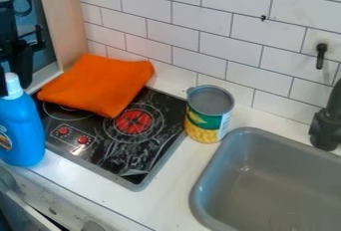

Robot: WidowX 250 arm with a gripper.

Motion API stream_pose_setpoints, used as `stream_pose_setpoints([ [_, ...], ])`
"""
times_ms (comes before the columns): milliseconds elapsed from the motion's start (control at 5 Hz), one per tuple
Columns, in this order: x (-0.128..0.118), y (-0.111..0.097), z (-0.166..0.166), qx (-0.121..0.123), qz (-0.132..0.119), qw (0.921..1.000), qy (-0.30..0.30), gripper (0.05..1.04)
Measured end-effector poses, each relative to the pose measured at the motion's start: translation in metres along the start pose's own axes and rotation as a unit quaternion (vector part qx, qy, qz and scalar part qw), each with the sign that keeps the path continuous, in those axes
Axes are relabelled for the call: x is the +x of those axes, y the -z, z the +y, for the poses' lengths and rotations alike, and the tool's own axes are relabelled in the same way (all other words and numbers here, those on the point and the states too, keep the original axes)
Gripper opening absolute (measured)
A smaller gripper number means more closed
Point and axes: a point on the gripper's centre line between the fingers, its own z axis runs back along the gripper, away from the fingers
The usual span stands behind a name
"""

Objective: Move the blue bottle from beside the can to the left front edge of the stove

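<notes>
Pincer (pixel 13 79) near cap of blue bottle (pixel 23 130) — opening, hold cannot be told. Can (pixel 206 118) upright on surface (pixel 120 200) — flat base steadies it.

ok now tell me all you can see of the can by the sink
The can stands upright on the white counter, between the stove and the sink. It is a cylinder that looks like metal, with a grey top and a small tab at the rim. Its label is green above yellow, with a pale printed panel.
</notes>
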Motion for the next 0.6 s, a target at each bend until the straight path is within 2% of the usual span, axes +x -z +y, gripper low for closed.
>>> stream_pose_setpoints([
  [200, 0.001, 0.002, 0.003, 0.001, 0.008, 1.0, -0.003, 0.834],
  [400, 0.002, 0.0, 0.001, -0.004, 0.008, 0.9999, -0.005, 1.011],
  [600, 0.012, -0.019, -0.006, -0.012, -0.021, 0.9997, 0.004, 1.007],
])
